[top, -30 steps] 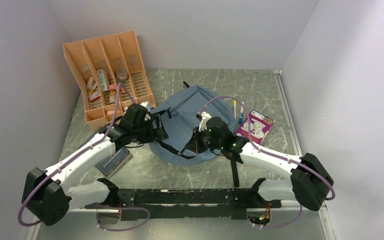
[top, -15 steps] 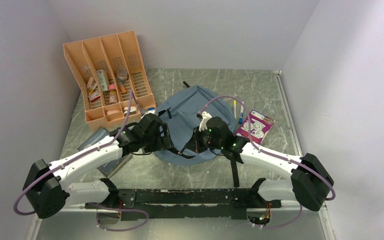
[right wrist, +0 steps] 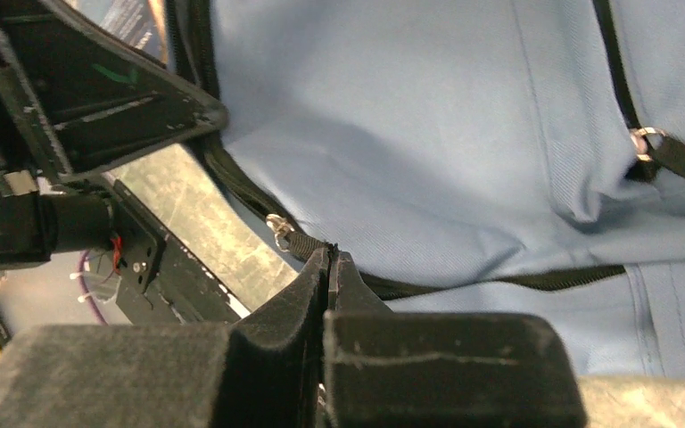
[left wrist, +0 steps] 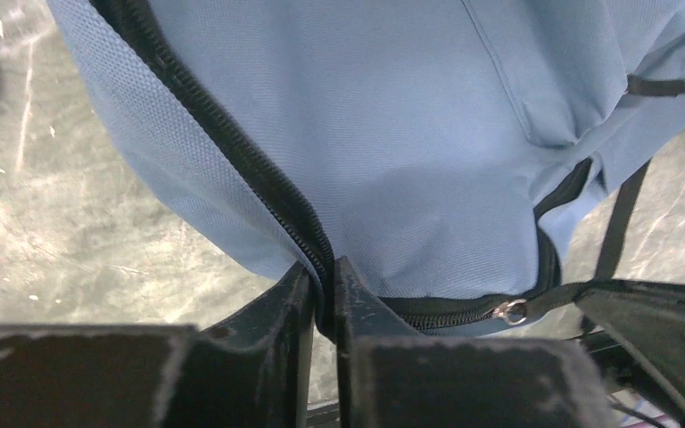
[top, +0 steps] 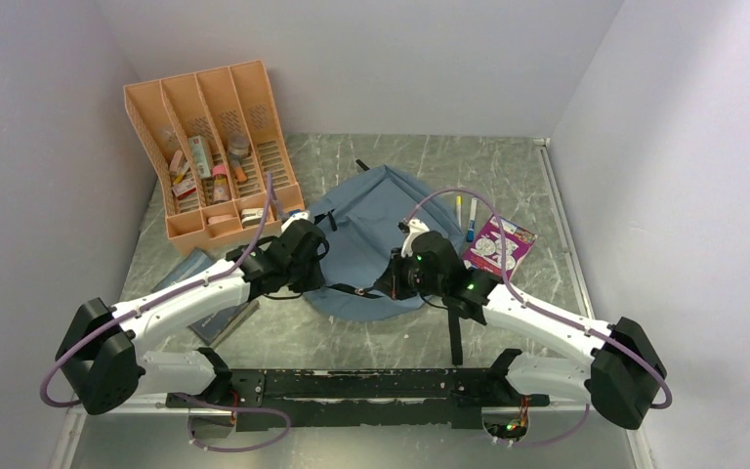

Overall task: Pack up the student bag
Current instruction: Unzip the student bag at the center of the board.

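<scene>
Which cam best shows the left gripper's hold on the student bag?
Left wrist: the left gripper is shut on the student bag's dark zipper edge, seen close. Top external shows only that gripper at the bag's left edge, contact hidden. Right wrist shows the right gripper pinching the same zipper's pull strap.

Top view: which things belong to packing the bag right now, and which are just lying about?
In the job: bag; left gripper, pinching its zipper seam; right gripper, shut on a zipper pull.
Lying about, untouched: orange rack; purple booklet; pens; dark notebook.
</scene>
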